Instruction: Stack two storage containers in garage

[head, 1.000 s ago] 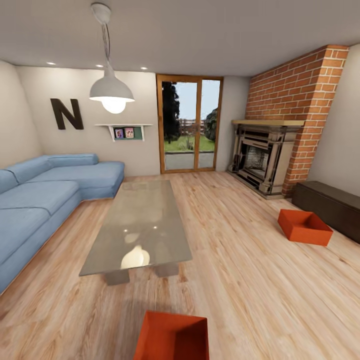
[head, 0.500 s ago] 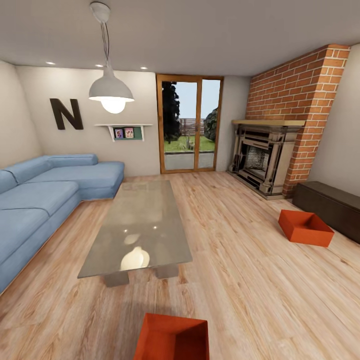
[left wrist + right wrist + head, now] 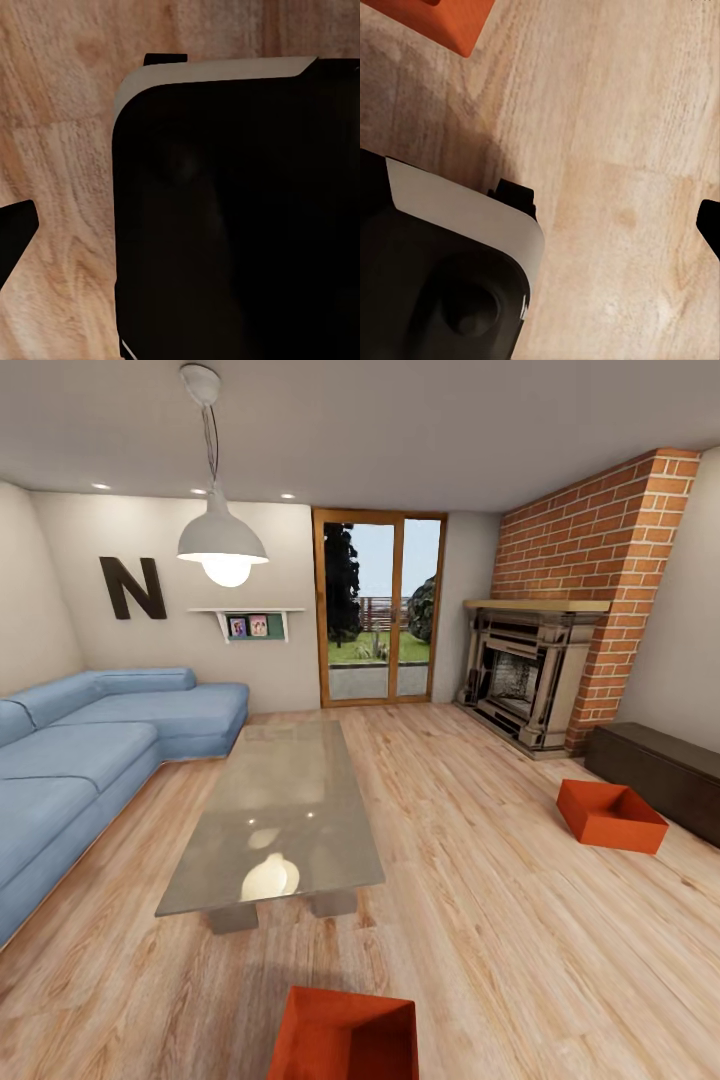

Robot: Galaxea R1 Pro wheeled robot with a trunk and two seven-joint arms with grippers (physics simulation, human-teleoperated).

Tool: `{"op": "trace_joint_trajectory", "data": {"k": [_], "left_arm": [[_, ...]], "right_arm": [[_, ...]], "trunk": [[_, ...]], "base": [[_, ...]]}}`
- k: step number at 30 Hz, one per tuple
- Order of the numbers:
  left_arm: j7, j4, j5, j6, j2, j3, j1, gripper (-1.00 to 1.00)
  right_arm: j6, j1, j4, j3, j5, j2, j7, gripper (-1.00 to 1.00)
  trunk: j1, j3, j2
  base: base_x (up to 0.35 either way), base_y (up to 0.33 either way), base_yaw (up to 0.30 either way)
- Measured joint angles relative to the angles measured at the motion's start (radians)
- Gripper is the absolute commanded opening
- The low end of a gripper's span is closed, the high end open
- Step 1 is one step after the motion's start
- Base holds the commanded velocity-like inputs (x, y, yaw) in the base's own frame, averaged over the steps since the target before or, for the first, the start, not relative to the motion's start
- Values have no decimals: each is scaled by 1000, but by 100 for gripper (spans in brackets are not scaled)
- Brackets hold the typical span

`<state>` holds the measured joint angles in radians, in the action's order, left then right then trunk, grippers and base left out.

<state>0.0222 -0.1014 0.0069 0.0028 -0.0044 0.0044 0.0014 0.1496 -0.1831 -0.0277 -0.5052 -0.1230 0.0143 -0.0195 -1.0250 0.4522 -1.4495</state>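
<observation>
You are in the living room, over plank flooring (image 3: 480, 920). One bin (image 3: 345, 1035) sits on the planks just ahead of you; its corner (image 3: 435, 19) shows near the right pincer (image 3: 615, 206), apart from it. That pincer's dark fingers stand well spread. The left pincer (image 3: 90, 142) also looks spread over bare planks. The second bin (image 3: 610, 815) lies well off, just beside the bench (image 3: 660, 775).

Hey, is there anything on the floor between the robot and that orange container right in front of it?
Nothing visible does. The near storage container sits on bare wood floor at the bottom edge of the head view, with the glass coffee table beyond it. The second container lies apart, beside the dark bench.
</observation>
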Motion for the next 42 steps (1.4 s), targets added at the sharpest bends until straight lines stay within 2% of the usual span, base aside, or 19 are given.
{"op": "trace_joint_trajectory", "data": {"k": [19,42], "left_arm": [[-1,0,-1,-1,0,0,0,100],[-1,0,-1,-1,1,0,0,100]], "right_arm": [[-6,0,0,1,-5,-1,2,100],[-8,0,0,2,-5,-1,0,100]], "trunk": [[0,2,0],[0,37,0]], "base": [[0,0,0],[0,0,0]]}}
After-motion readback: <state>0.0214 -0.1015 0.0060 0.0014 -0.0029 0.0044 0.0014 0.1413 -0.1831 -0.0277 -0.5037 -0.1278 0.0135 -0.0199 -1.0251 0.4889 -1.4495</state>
